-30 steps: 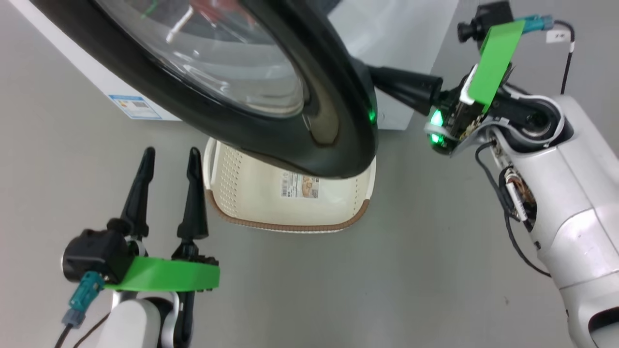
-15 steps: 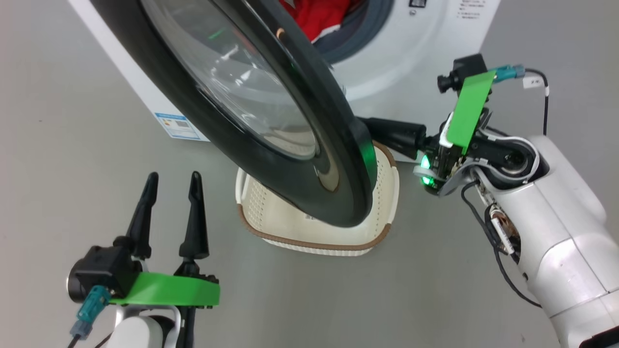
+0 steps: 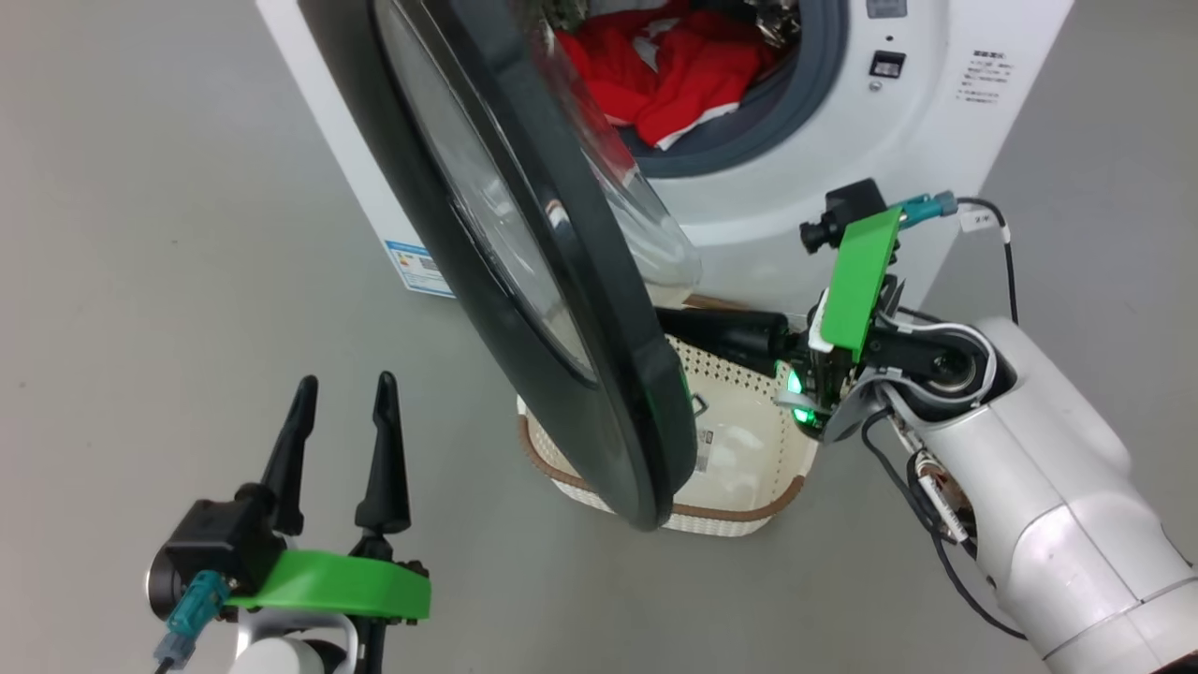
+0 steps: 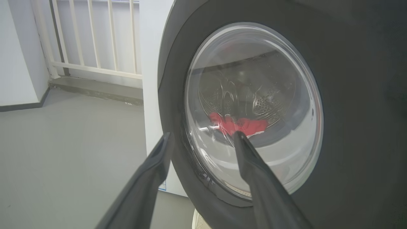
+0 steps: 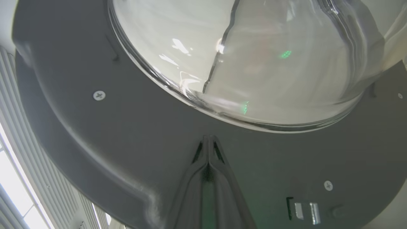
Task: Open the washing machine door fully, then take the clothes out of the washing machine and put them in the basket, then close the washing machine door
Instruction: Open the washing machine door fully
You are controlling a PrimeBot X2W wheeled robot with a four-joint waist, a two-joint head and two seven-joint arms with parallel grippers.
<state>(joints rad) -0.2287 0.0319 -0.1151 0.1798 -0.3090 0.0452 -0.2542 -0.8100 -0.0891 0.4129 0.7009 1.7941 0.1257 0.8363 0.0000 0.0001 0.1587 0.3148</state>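
L gripper [image 3: 345,384]: fingers [image 4: 143,190] wide apart, nothing held. Outer face of washing machine door [image 3: 608,356] just ahead of the tips, round glass window [image 4: 254,79] straight past one of them in L wrist view.

R gripper [image 5: 208,140]: fingers pressed together, nothing held. Tips at door's grey inner face, just below the bulging glass bowl [image 5: 254,63]. Touching or just off it, cannot tell.

Door standing betw. the two grippers, swung partway out, near edge-on in head view.

Red clothes [image 3: 683,75] w/ white trim: heaped in drum of washing machine [image 3: 936,140], beyond R fingers, up the head view. Also seen thru the glass betw. L fingertips.

Cream basket [image 3: 749,449]: on floor [image 3: 187,234], under R fingers and door's lower edge, close in front of machine. Paper label [image 3: 707,440] inside. Blue sticker [image 3: 416,267] low on machine's side, past L fingertips.
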